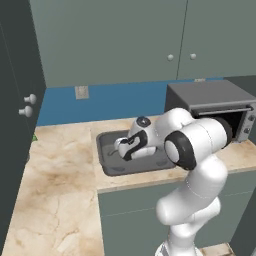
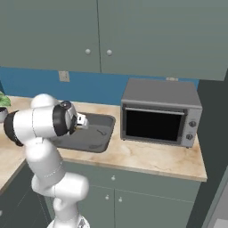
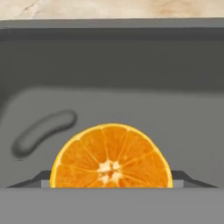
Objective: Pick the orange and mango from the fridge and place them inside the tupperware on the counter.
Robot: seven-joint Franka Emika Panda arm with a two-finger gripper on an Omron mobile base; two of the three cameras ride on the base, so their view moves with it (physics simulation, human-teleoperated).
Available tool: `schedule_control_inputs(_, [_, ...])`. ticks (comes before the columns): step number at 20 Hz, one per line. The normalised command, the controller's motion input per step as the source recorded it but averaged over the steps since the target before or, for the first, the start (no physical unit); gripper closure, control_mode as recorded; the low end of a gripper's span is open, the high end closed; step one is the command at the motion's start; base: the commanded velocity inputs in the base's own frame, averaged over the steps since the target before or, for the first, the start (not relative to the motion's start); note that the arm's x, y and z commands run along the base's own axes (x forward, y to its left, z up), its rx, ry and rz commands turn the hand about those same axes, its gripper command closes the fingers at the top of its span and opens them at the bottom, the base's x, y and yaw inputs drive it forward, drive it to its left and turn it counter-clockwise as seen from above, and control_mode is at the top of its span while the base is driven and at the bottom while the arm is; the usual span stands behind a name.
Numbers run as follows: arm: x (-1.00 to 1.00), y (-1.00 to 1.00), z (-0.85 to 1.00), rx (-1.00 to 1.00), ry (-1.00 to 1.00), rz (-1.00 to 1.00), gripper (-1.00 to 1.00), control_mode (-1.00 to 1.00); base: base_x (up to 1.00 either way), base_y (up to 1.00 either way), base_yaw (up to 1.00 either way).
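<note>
In the hand view, my gripper (image 3: 111,178) is shut on the orange (image 3: 111,157), whose cut face with pale centre looks at the camera. A dark fingertip (image 3: 40,178) shows at each side of it. Behind the fruit lies the dark grey floor of the tupperware (image 3: 131,65), with a long dent in it. From the base, the gripper (image 1: 123,149) (image 2: 83,121) hangs low inside the tupperware (image 1: 106,170) (image 2: 99,146) on the beige counter (image 1: 55,200) (image 2: 147,158). The mango and the fridge are out of view.
A boxy grey toaster oven (image 1: 215,102) (image 2: 160,111) stands on the counter right of the tub. Grey-green wall cabinets (image 1: 125,35) hang above a blue backsplash. A tall dark cabinet (image 1: 15,100) with two knobs bounds the left side. A green plant (image 2: 2,101) sits far left.
</note>
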Motion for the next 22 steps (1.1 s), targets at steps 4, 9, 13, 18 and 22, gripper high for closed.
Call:
schedule_control_inputs(4, [0.35, 0.11, -0.33, 0.0, 0.0, 0.0, 1.0, -1.0, 0.0, 0.0, 0.0])
schedule_control_inputs(9, [0.09, 0.04, -0.02, 0.0, -0.02, 0.0, -1.0, -1.0, 0.0, 0.0, 0.0])
schedule_control_inputs(13, [-0.14, 0.0, 0.53, 0.0, -0.14, 0.0, -1.0, -1.0, 0.0, 0.0, 0.0])
schedule_control_inputs(18, [-0.1, -0.02, 0.62, 0.0, -0.12, 0.0, -1.0, -1.0, 0.0, 0.0, 0.0])
schedule_control_inputs(22, [-0.03, -0.06, 0.34, 0.0, -0.01, 0.0, -1.0, -1.0, 0.0, 0.0, 0.0])
